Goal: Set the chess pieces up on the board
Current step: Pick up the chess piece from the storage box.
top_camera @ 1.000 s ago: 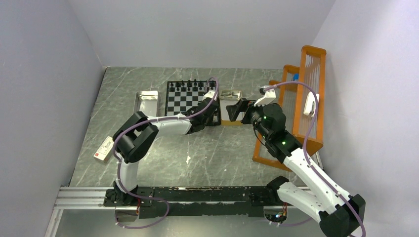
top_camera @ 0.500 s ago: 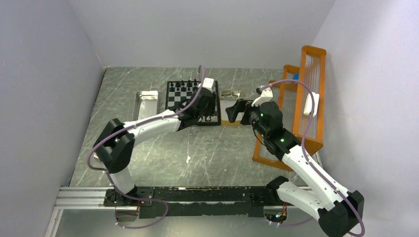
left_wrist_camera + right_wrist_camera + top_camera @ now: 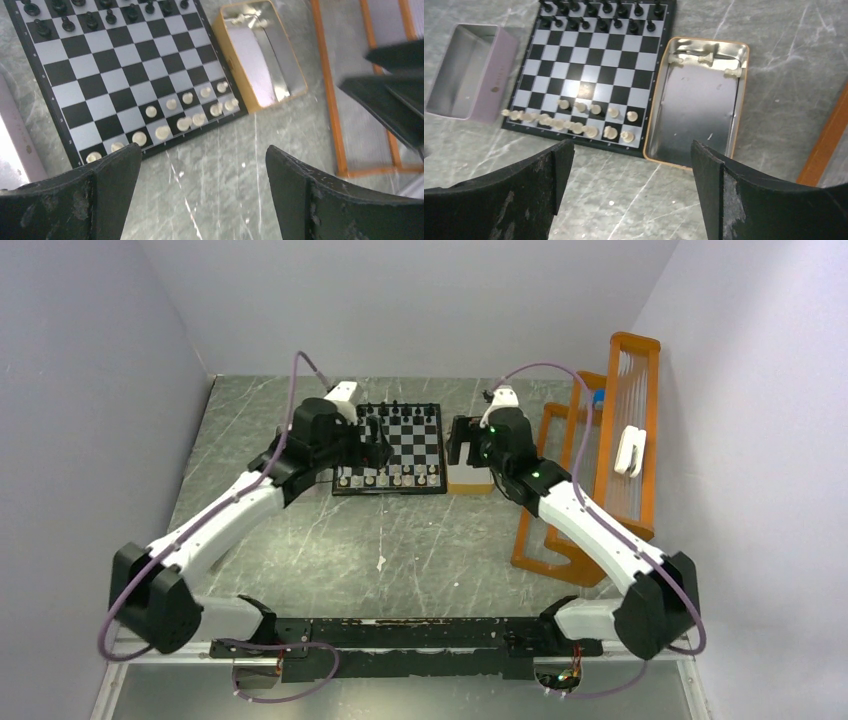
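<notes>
Right gripper [image 3: 630, 150]: jaws wide, empty, above tin [image 3: 694, 110] just beside the right edge of board [image 3: 594, 65].
Three white pieces [image 3: 705, 59] lie on their sides by tin's far wall, upper centre-right of right wrist frame; long axes roughly across frame.
Right arm nearer.
Left gripper [image 3: 202, 150]: jaws wide, empty, over board's left side in top view.
Judgement: straddle piece across its short axis. Far wall leaves little room; bare tin floor toward frame bottom is free.
White ranks [image 3: 574, 122] crowded at board's lower edge; black ranks [image 3: 599, 15] at top.
</notes>
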`<act>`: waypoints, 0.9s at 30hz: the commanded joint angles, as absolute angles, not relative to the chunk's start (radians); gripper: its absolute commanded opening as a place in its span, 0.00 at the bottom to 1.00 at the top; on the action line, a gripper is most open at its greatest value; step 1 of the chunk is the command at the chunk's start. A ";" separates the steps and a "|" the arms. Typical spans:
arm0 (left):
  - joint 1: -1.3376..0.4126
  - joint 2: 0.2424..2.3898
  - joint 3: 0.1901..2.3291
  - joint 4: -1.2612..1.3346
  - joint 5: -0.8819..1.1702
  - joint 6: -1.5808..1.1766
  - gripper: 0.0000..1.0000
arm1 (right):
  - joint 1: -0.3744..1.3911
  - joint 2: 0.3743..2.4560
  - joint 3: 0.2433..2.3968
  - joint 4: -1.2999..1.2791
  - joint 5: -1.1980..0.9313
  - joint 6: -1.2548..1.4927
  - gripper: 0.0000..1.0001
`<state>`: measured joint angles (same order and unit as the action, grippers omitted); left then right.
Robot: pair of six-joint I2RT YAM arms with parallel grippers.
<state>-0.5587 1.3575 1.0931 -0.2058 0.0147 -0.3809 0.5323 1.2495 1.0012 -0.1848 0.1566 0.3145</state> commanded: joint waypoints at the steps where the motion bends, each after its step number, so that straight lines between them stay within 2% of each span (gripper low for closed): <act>1: -0.521 1.207 1.052 -0.310 0.193 -0.274 0.98 | 0.535 1.341 1.057 -0.153 0.242 0.242 0.86; 4: -0.517 1.128 1.010 -0.348 0.199 -0.217 0.98 | 0.535 1.426 1.093 -0.131 0.293 0.189 0.78; 8: -0.517 1.054 0.945 -0.386 0.180 -0.137 0.98 | 0.533 1.552 1.155 -0.112 0.442 0.058 0.61; 9: -0.517 1.033 0.924 -0.387 0.176 -0.131 0.95 | 0.532 1.582 1.161 -0.097 0.482 0.025 0.58; 16: -0.518 0.860 0.875 -0.386 0.005 -0.158 0.91 | 0.530 1.799 1.198 0.055 0.692 -0.206 0.39; 19: -0.518 0.806 0.870 -0.397 -0.074 -0.173 0.89 | 0.512 1.889 1.270 0.021 0.711 -0.222 0.35; 27: -0.518 0.764 0.882 -0.417 -0.194 -0.193 0.86 | 0.483 2.026 1.338 0.035 0.702 -0.254 0.34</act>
